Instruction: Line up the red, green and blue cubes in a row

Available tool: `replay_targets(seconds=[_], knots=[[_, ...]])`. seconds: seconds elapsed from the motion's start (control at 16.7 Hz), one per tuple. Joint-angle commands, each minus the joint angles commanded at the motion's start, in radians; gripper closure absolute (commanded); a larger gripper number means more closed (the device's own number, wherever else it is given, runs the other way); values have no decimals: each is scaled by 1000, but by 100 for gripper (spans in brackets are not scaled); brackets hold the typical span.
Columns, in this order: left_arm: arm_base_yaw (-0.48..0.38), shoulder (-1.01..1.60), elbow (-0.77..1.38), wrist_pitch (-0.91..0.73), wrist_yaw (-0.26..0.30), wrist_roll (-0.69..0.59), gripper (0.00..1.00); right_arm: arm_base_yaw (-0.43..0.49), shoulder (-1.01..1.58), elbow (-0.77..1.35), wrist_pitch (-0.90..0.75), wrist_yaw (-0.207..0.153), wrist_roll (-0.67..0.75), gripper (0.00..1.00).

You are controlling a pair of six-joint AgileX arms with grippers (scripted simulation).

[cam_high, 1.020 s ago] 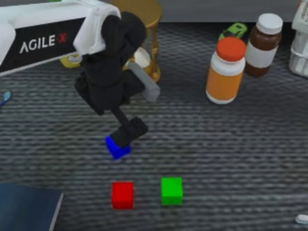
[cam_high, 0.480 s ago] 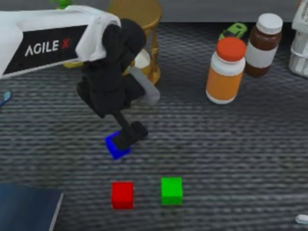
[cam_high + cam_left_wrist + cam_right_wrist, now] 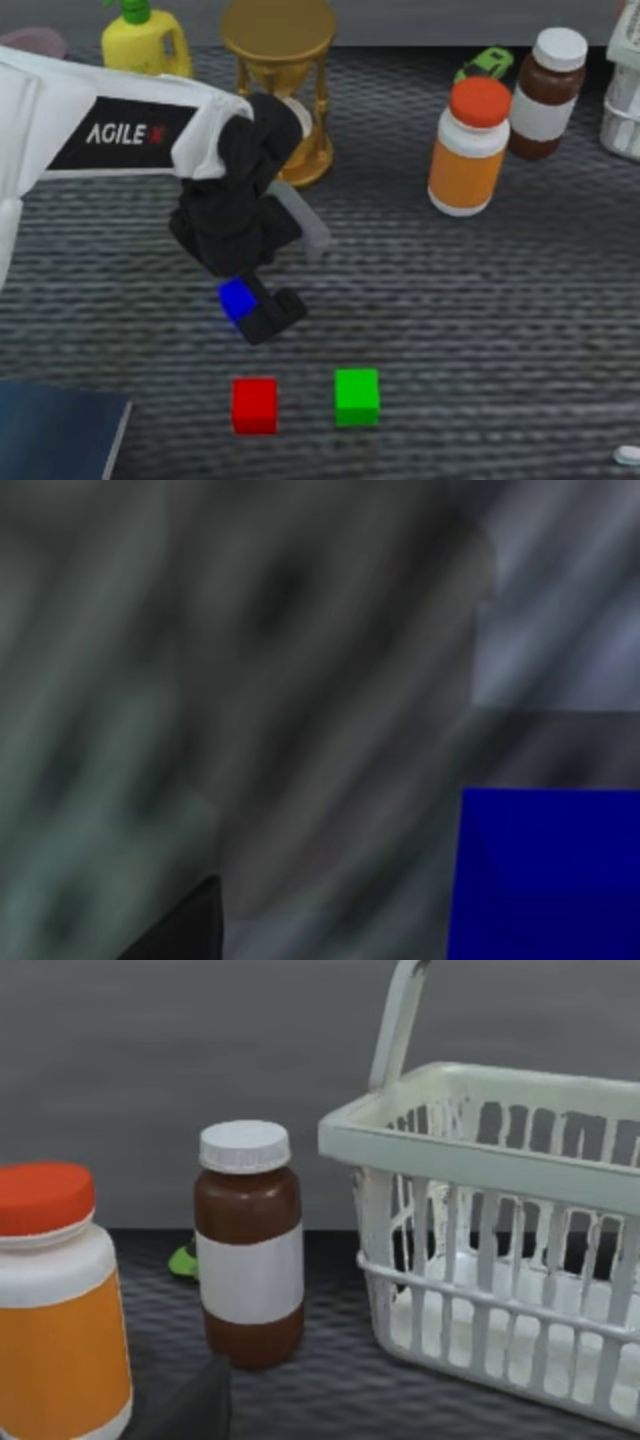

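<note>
The white AgileX left arm reaches in from the top view's left, its black left gripper [image 3: 258, 312] low over the dark woven table [image 3: 480, 300]. Since a second ago the wrist has swung, so the small glossy blue cube [image 3: 236, 298] now shows on the gripper's far side, scarcely shifted. Whether the jaws clench it, I cannot tell. The glossy red cube [image 3: 254, 404] and green cube [image 3: 357, 396] already sit side by side nearer the front; blue likely still needs placing. The right arm is out of the top view.
</note>
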Motion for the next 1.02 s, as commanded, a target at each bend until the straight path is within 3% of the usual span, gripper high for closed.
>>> replay_targets(seconds=[0.18,0.96,1.02], knots=[[0,0,0,0,0,0,0,0,0,0,0,0,0,0],[0,0,0,0,0,0,98,0,0,0,0,0,0,0],[0,0,0,0,0,0,100,0,0,0,0,0,0,0]])
